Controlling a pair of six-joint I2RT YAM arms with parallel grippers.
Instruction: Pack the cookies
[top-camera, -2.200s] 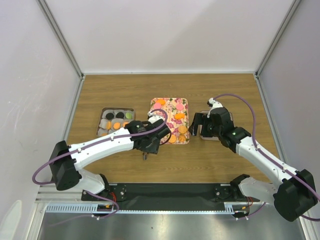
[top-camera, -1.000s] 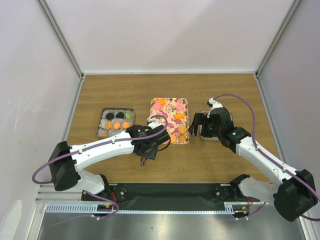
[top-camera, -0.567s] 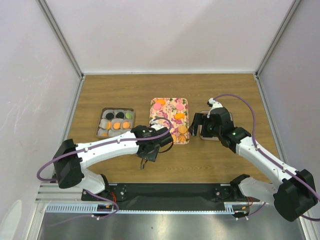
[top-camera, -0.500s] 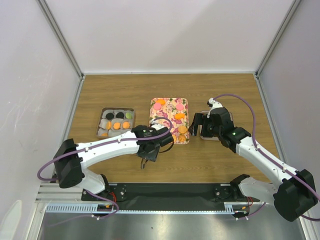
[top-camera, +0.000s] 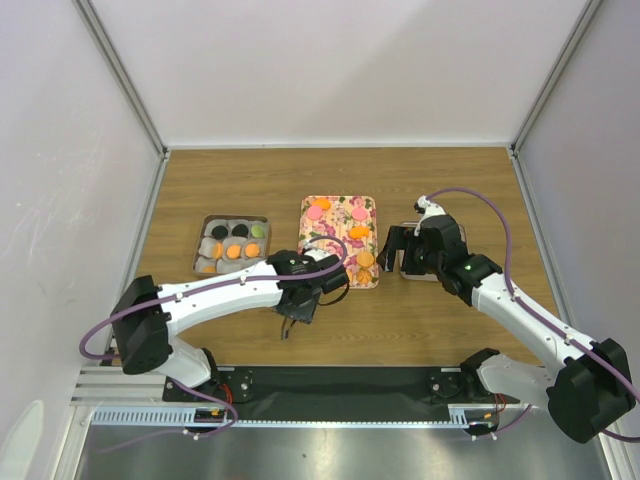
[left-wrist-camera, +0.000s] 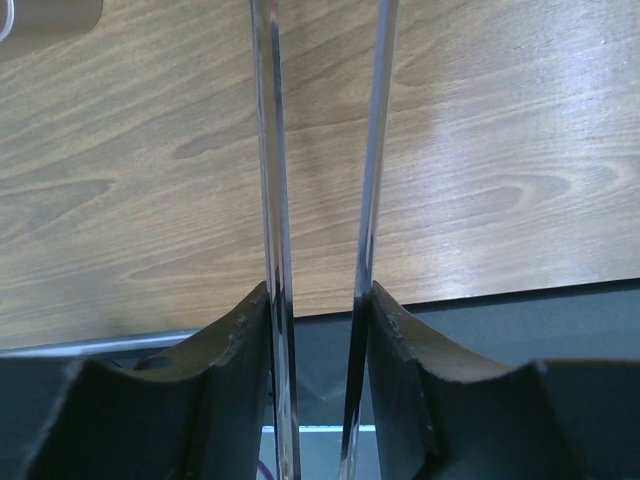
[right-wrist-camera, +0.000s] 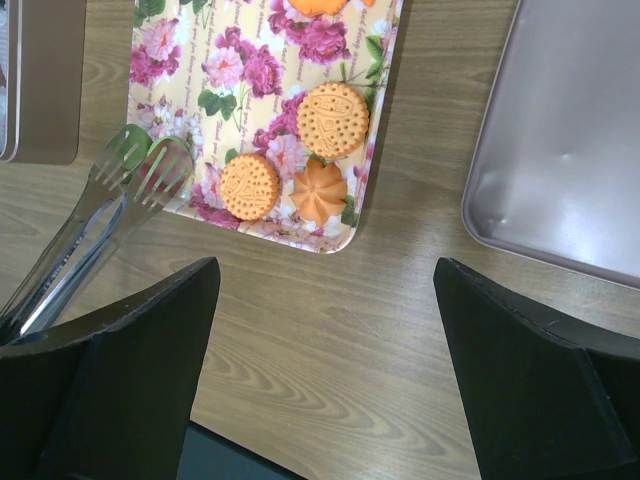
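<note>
Tin (top-camera: 203, 222), left on the bench (top-camera: 450, 190), holds orange, black and green cookies (top-camera: 232, 252). It sits apart from the tray (right-wrist-camera: 170, 40).
Left jaws pinch the tongs (right-wrist-camera: 90, 230). The tong tips lie over the tray's near-left corner, with green showing between them.
Three orange cookies sit by the tray's near edge.
Right jaws are spread wide over bare bench between tray and lid (right-wrist-camera: 560, 170).
</note>
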